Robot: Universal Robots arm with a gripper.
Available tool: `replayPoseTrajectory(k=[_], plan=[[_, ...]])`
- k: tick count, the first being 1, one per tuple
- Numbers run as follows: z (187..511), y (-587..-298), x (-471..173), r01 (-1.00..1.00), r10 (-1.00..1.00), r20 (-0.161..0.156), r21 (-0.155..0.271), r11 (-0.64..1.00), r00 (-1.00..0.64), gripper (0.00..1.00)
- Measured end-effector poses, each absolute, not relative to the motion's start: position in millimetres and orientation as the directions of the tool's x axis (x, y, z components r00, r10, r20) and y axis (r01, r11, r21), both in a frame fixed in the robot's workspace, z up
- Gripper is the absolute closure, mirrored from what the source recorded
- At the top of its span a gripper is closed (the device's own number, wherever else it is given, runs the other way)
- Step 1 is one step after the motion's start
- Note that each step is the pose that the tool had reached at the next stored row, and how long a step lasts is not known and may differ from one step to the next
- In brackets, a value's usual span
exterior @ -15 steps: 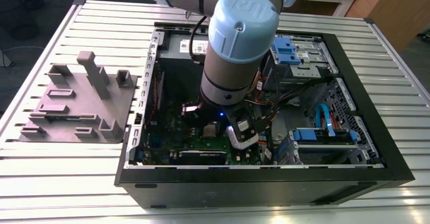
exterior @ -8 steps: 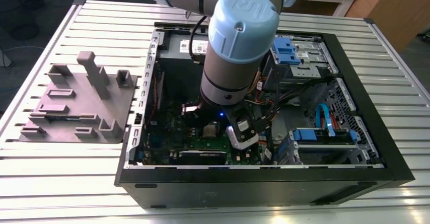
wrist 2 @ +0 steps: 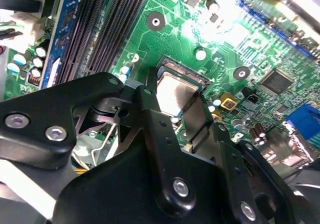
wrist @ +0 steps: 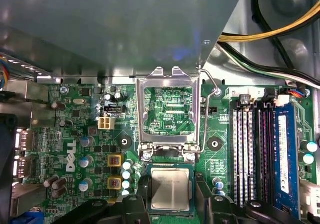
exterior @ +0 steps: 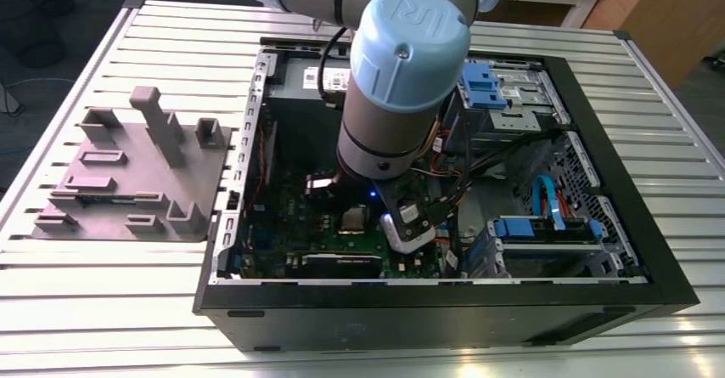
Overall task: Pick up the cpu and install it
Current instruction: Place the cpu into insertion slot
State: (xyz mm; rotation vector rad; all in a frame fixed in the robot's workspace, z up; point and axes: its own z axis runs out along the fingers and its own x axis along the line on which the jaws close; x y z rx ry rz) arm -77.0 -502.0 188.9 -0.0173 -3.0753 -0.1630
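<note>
- The cpu [wrist: 170, 188], a small flat square chip with a silvery-grey metal top, is seen held just above the black socket [wrist: 170, 210] on the green motherboard [wrist: 90, 129], at lower centre of the first wrist view.
- In the second wrist view the cpu [wrist 2: 172, 95] lies at mid-frame, partly hidden behind the black gripper [wrist 2: 182, 116] fingers.
- The two black fingers [wrist: 212, 204] are closed on the chip, one on each side. The gripper is partly closed, with the chip held.
- The silver metal load plate [wrist: 168, 109] of the socket is folded open, standing just above the chip in the first wrist view, with its thin wire lever [wrist: 204, 109] beside it.
- Long black memory slots [wrist: 247, 149] and a blue slot [wrist: 282, 149] are noted at right of that frame.
- In the exterior view the grey-and-blue robot arm [exterior: 391, 81] reaches down into the open black computer case [exterior: 453, 310] at centre frame.
- A grey plastic holder block with upright posts [exterior: 136, 174] rests on the slatted metal table [exterior: 668, 149], at the exterior view's left.
</note>
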Motion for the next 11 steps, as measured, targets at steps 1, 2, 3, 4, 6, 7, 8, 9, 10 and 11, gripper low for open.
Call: replayPoseTrajectory(k=[1,2,3,4,6,7,8,9,10,11], plan=[[188.9,-502.2,-77.1,0.012,0.005,0.062,0.105,0.994,-0.998,0.55],[188.9,-502.3,-77.2,0.009,0.003,0.063,0.105,0.994,-0.998,0.55],[189.0,-502.4,-77.3,0.008,0.002,0.063,0.105,0.994,-0.998,0.55],[189.0,-502.4,-77.3,0.008,0.002,0.063,0.105,0.994,-0.998,0.55],[189.0,-502.4,-77.3,0.008,0.002,0.063,0.105,0.994,-0.998,0.55],[189.0,-502.4,-77.3,0.008,0.002,0.063,0.105,0.994,-0.998,0.55],[189.0,-502.4,-77.3,0.008,0.002,0.063,0.105,0.994,-0.998,0.55],[189.0,-502.4,-77.4,0.008,0.002,0.064,0.105,0.994,-0.998,0.55],[189.0,-502.5,-77.4,0.008,0.001,0.064,0.105,0.994,-0.998,0.55],[189.0,-502.5,-77.4,0.008,0.001,0.065,0.105,0.994,-0.998,0.55]])
